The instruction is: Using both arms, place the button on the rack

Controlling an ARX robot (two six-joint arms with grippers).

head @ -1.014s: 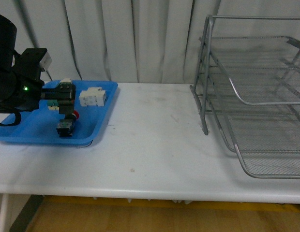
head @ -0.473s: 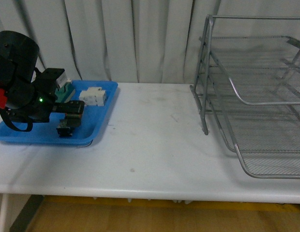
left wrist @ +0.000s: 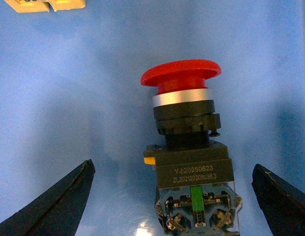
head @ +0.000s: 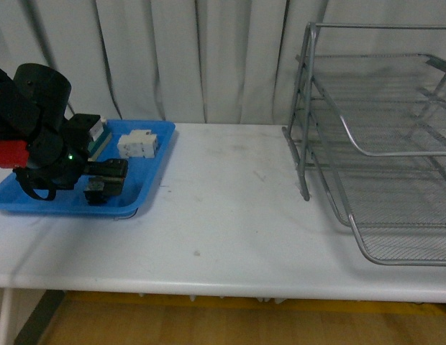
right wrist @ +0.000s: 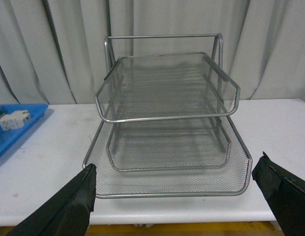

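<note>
My left pincer hangs low over the blue tray at the left end of the bench, and its jaws stand wide. The button lies between them on its side, flat on the tray floor. Both black fingers are well clear of it, so I touch nothing and hold nothing. The button's red mushroom cap points away from my wrist, followed by a silver ring, a black collar and the black blocky body with printed lettering. From the front view my arm hides most of the button; only a dark part of its body shows under the pincer, near the tray's front edge. A white blocky component sits further back on the same tray, apart from the button. My right pincer is also spread wide and empty, and faces the rack from across the bench. The rack stands at the right end of the bench, well apart from the tray, its two wire-mesh tiers bare and its open fronts turned toward me.
</note>
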